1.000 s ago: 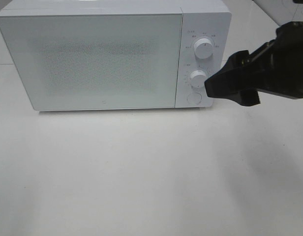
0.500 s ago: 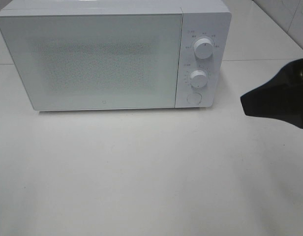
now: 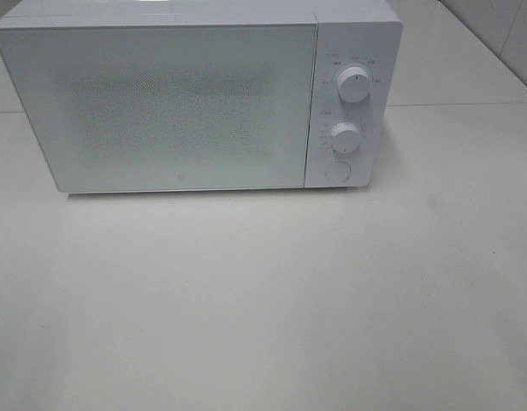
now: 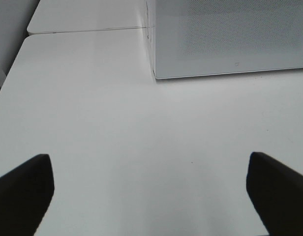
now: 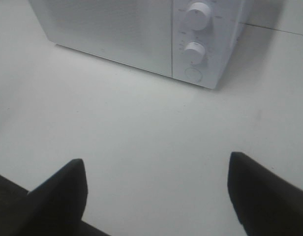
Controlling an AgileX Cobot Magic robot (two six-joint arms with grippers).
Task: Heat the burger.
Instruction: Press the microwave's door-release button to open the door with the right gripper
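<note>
The burger is out of view in every frame. A white microwave (image 3: 195, 94) stands at the back of the table with its door shut; two round knobs (image 3: 353, 86) and a round button (image 3: 336, 170) sit on its right panel. Neither arm shows in the exterior high view. My left gripper (image 4: 149, 189) is open over bare table, off the microwave's (image 4: 230, 39) left front corner, nothing between its fingers. My right gripper (image 5: 156, 191) is open too, held back from the microwave's (image 5: 141, 34) control panel, with nothing between its fingers.
The white table (image 3: 263, 300) stretches in front of the microwave. A seam between table tops (image 3: 452, 104) runs behind on the right. The table's left edge (image 4: 9, 78) shows in the left wrist view.
My right gripper, which was at the lower knob, has pulled away to the right and left the exterior high view. The microwave has not moved.
</note>
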